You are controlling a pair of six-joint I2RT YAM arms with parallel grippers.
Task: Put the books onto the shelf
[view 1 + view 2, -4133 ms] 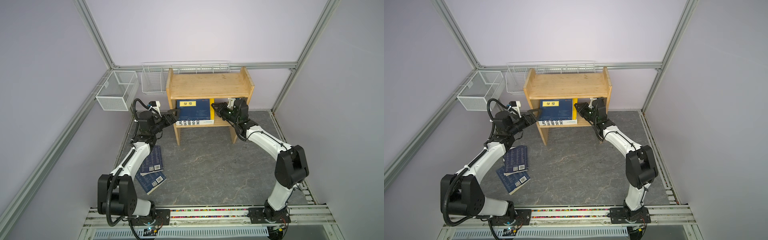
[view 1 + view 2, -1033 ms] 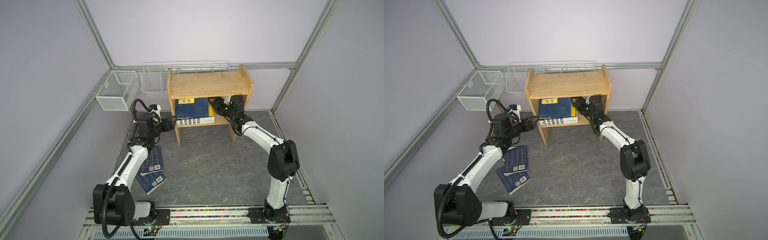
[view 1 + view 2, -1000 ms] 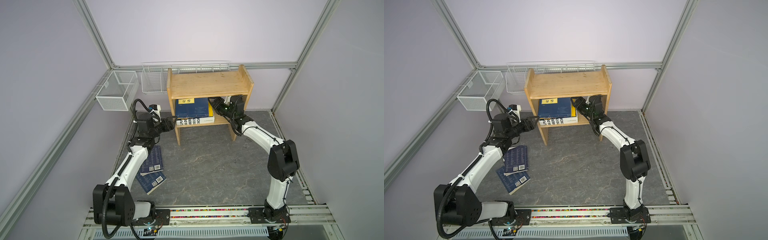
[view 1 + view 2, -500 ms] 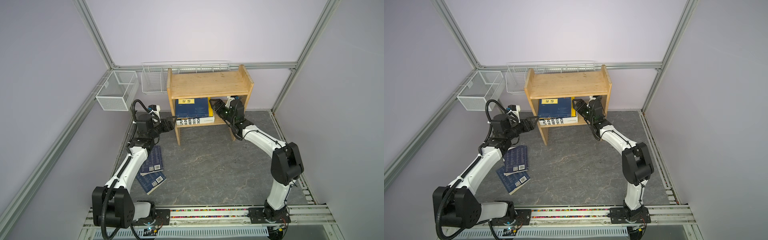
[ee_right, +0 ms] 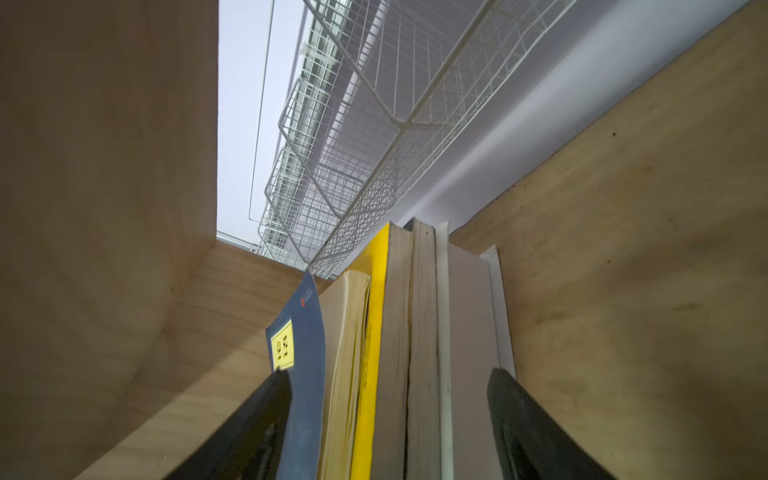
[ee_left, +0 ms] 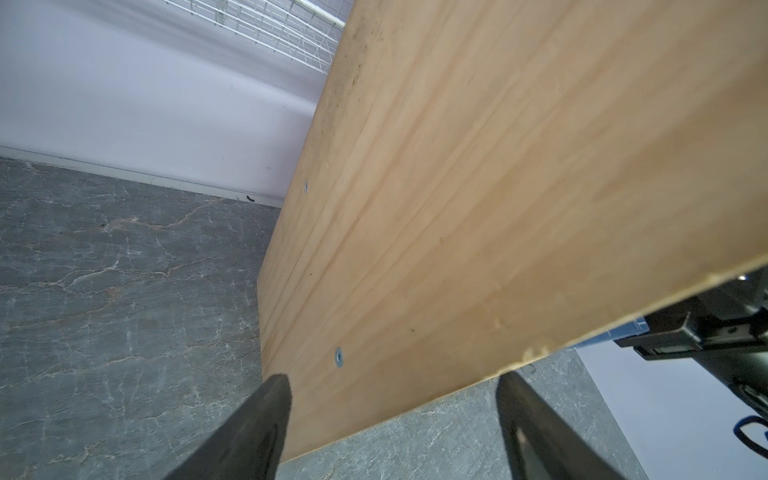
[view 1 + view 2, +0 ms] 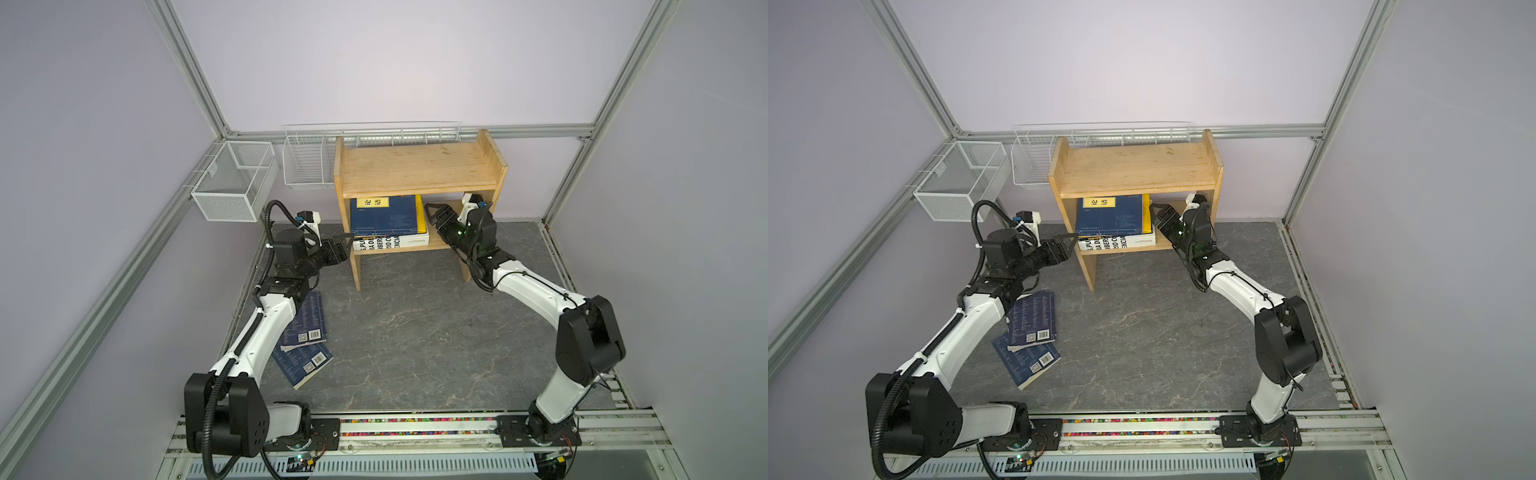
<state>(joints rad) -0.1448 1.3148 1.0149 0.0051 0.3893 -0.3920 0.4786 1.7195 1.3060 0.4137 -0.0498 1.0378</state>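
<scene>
Right wrist view: the right hand [image 5: 380,415] stands at the open end of a flat stack of books on the lower tier of the shelf [image 5: 623,249]. Its jaws are spread wide, with 1 finger on each side of the stack's thickness. The stack rests on the tier board. The hand appears to hold nothing, though light contact between pads and covers cannot be ruled out.

Stack contents, top to bottom:
- navy book with a yellow label [image 7: 384,214]
- yellow book [image 5: 374,332]
- 1 volume whose cover does not show
- thick white book [image 7: 390,242] with black lettering

Judgement: 4 books are placed.

Left wrist view: the left hand [image 6: 392,415] is empty, with its jaws wide. It faces the outer face of the shelf's side panel [image 6: 498,187]. In both top views it sits just beside that panel, level with the lower tier.

Not yet placed: 2 navy books lie flat on the table [image 7: 415,332] with their back covers up. The upper loose book [image 7: 309,322] overlaps the lower loose book [image 7: 305,363]. Both lie partly under the left arm and well apart from the shelf. The top tier carries nothing.

Judgement: the task is roughly two-thirds complete, with 4 of 6 visible books shelved. The 2 loose books each need a pick from the table and a placement on a tier. The left hand is the nearer one to them.
</scene>
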